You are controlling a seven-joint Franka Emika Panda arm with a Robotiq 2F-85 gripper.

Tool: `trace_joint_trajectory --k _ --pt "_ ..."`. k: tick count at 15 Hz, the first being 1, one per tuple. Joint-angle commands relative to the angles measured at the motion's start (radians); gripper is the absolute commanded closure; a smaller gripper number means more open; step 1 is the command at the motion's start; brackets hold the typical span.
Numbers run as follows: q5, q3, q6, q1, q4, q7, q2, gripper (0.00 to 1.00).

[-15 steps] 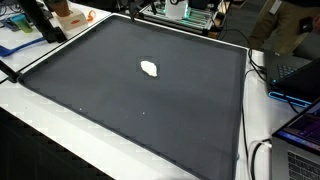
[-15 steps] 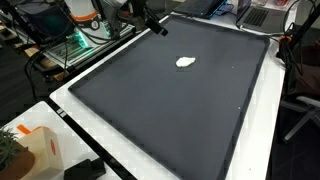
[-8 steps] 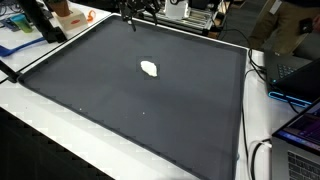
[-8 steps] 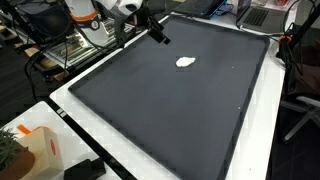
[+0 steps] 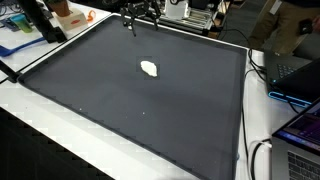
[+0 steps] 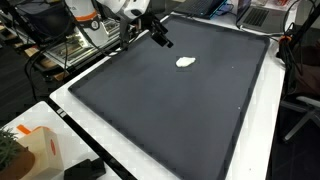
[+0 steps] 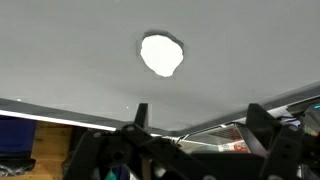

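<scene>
Wrist view: gripper [image 7: 200, 115] wide above mat [image 7: 60, 50]

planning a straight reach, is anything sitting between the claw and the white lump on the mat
Nothing visible does. The open claw hangs over an edge of the dark mat, and only mat surface lies between it and the white lump.

In exterior view: tool [image 5: 140, 20], jaws spread, above far edge of dark mat [image 5: 120, 115]. White lump [image 5: 150, 68] mid-mat, well apart. Mat on white surface [image 5: 40, 128].
</scene>
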Motion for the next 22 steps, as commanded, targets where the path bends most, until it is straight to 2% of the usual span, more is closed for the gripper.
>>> trace_joint_trajectory --k 1,4,7,10,14,19,22 --pt "0.046 -0.023 0.090 0.061 0.013 -0.034 -0.035 0.00" --pt "0.087 -0.070 0.234 0.183 0.035 -0.033 -0.055 0.00" --pt "0.072 -0.142 0.326 0.313 0.050 -0.016 -0.074 0.00" --pt "0.046 -0.243 0.377 0.440 0.070 -0.005 -0.101 0.00" --pt "0.019 -0.356 0.433 0.554 0.118 -0.017 -0.179 0.00" --pt "0.030 -0.397 0.528 0.658 0.146 0.011 -0.232 0.00" --pt "0.056 -0.424 0.625 0.758 0.142 0.045 -0.232 0.00"
